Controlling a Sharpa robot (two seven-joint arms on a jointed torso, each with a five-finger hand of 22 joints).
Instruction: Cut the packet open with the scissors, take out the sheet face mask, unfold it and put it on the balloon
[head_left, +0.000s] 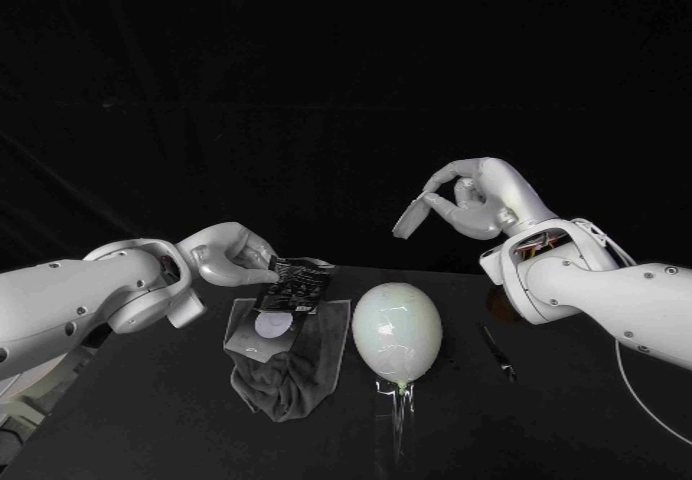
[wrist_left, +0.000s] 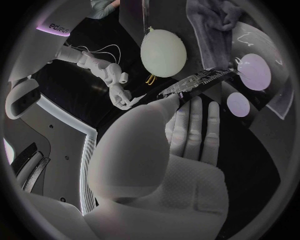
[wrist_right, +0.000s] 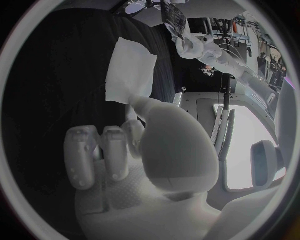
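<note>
**Desk:** Where's the face mask on your feed?

**Me:** Off the table (head_left: 144, 420) altogether. My right hand (head_left: 469, 198) is raised well above it. The thumb and a finger pinch the white face mask (head_left: 411, 215) by one edge, and the other fingers are curled in. From the right wrist camera the mask is a flat folded rectangle.

**Desk:** And the other side?

**Me:** My left hand (head_left: 231, 255) holds the black packet (head_left: 299, 285) by its upper end, close to the table's far edge. The thumb is on one face and the tip of the bent index finger is on the other. The packet slants down toward a glossy dark sheet (head_left: 329, 345) with a white round patch on it. I cannot tell whether the packet's lower end touches that sheet.

**Desk:** The balloon?

**Me:** The pale balloon (head_left: 397, 328) lies about mid-table, just beside the packet, with its knot toward the near edge. The scissors (head_left: 499, 352) lie flat on the side toward the right edge, apart from the balloon. A dark crumpled cloth (head_left: 281, 388) sits at the near end of the glossy dark sheet.
</note>
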